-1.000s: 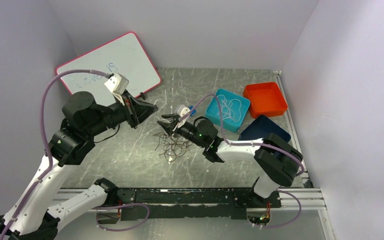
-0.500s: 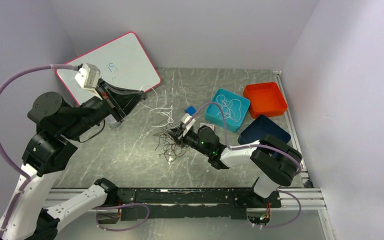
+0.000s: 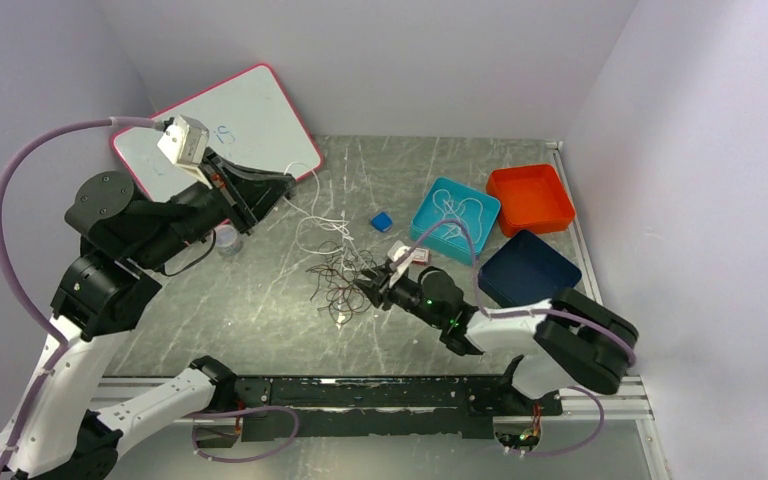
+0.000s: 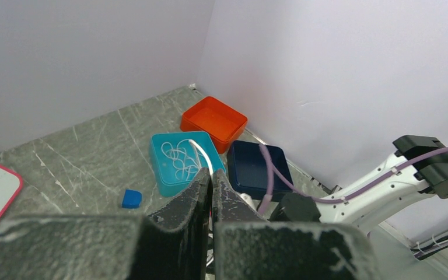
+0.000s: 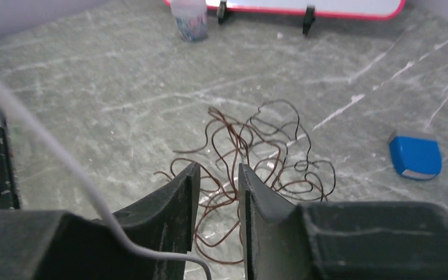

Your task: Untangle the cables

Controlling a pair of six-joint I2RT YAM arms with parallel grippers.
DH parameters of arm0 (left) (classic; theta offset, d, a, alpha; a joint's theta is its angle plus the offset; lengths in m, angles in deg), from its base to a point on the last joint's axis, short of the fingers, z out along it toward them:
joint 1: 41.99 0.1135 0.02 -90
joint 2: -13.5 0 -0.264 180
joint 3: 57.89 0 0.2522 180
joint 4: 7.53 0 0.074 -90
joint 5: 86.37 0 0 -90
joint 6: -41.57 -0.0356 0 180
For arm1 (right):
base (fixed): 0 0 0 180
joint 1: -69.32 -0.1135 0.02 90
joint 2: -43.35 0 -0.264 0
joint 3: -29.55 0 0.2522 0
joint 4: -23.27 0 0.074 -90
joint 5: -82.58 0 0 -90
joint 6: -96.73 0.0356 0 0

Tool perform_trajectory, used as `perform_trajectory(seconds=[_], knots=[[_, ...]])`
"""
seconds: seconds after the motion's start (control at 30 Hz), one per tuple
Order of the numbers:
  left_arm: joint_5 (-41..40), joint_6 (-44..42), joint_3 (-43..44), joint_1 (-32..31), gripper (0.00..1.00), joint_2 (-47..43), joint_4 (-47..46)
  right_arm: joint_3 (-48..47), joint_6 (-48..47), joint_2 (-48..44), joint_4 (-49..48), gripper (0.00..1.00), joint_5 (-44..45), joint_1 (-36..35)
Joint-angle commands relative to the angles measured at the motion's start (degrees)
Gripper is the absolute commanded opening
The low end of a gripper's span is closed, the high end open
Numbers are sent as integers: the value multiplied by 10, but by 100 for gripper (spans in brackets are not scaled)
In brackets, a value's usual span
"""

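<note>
At the right gripper (image 5: pixel 217 172) first: parted by a narrow slit, clamps nothing visible, sits low over the table (image 5: pixel 93 76) and points toward the far left. Straight ahead of those tips, just beyond them and partly seen through the slit: the dark tangle (image 5: pixel 256 146), brown-black loops lying flat, spread wider to the right of the line of approach than to the left. Cutting across the near left of that wrist view: the white cable (image 5: pixel 49 146), slanting down and over the left-hand finger; cannot tell whether touching it. Over to the left gripper (image 3: pixel 288 183) now: squeezed fully together on the white cable, held high and well apart from the tangle, toward the whiteboard (image 3: pixel 240 115). From there, hangs down and right in loose loops, reaches the far edge of the dark heap, so runs roughly far-left to near-right. Clearly nearer to the dark loops on the right side, then; probably calls for a short push forward and a pinch on a brown strand, holding the white one taut on the left, pulling opposite ways along that line. Off to the right, well clear: the teal tray (image 3: pixel 481 232) with more pale cable coiled inside, and a small blue block (image 3: pixel 381 221) between tray and tangle
</note>
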Motion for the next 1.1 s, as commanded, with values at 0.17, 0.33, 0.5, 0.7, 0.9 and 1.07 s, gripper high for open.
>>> perform_trajectory(seconds=[0.17,0.33,0.5,0.7,0.9,1.07], knots=[[-9,4,-1,-2,7,-8,-14,34,-36,-167,78,25,-11,-2],[-11,4,-5,-3,7,-8,-16,50,-52,-233,133,55,-33,-2],[-27,5,-7,-3,7,-11,-14,95,-68,-302,147,73,-4,-2],[-50,-2,-1,-3,7,-17,-3,117,-79,-369,196,77,16,-1],[-90,-11,15,-3,7,-20,15,132,-76,-386,218,82,30,-2],[-85,-19,20,-3,7,-19,22,120,-59,-394,197,82,29,-2]])
